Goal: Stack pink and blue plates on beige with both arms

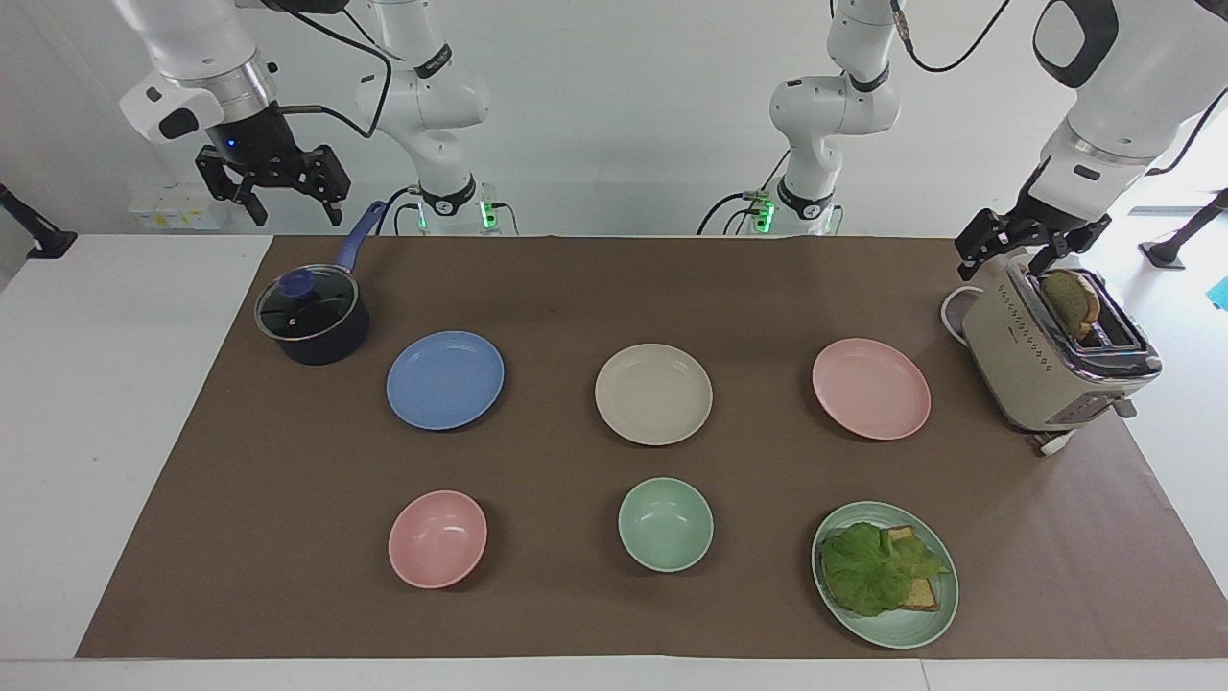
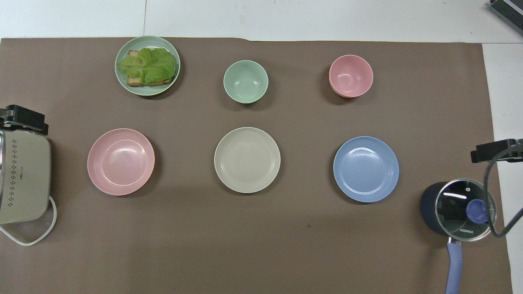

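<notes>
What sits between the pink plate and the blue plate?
Only the beige plate, in line between the pink plate and the blue plate, touching neither. Both views show it.

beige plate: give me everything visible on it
The beige plate is round, shallow and cream-coloured, with a matte finish and faint rings inside the rim. It is empty and lies flat, right way up, on the brown mat mid-table. It sits between the blue plate and the pink plate, apart from both, with the green bowl farther from the robots. Only the mat touches it.
</notes>
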Tool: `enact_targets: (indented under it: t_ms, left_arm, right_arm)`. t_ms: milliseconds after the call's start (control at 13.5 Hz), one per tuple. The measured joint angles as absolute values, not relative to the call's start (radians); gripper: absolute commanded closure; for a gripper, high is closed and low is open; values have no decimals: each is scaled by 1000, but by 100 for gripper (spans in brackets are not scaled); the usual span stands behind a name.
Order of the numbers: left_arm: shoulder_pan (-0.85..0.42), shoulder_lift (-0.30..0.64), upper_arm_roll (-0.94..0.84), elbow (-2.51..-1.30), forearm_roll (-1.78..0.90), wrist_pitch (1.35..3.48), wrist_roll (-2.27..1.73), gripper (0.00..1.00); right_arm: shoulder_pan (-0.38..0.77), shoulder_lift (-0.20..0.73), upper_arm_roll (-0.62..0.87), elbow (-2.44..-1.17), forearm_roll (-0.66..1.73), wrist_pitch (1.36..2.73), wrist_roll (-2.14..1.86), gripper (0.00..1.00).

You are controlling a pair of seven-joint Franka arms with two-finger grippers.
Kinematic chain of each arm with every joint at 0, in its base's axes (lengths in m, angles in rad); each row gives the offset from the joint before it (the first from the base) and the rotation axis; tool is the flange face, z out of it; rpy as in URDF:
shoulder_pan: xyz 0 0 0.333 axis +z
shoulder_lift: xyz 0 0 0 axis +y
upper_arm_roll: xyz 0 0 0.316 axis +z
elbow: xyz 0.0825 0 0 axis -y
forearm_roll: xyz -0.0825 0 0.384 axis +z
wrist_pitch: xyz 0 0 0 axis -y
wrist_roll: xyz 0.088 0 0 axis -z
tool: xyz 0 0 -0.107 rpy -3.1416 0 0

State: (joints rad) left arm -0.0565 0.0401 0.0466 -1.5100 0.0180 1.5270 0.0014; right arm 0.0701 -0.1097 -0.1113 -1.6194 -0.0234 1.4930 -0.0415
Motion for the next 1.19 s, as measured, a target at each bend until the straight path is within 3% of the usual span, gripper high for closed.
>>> enact_targets:
  t_ms: [371,891,1188]
  left_arm:
    - [-55,39,51,-1535,18,1535,1,0]
    - [8,37,58,-1914,17,1922,1,0]
    - [18,87,58,-2035,17,2027,1,0]
  right_arm:
    - [70,-110,-111,-1619,-23,1493,-41,0]
    - [70,-110,-111,-1619,-23,1493,-41,0]
    - [70,-110,-111,-1619,-23,1493,-41,0]
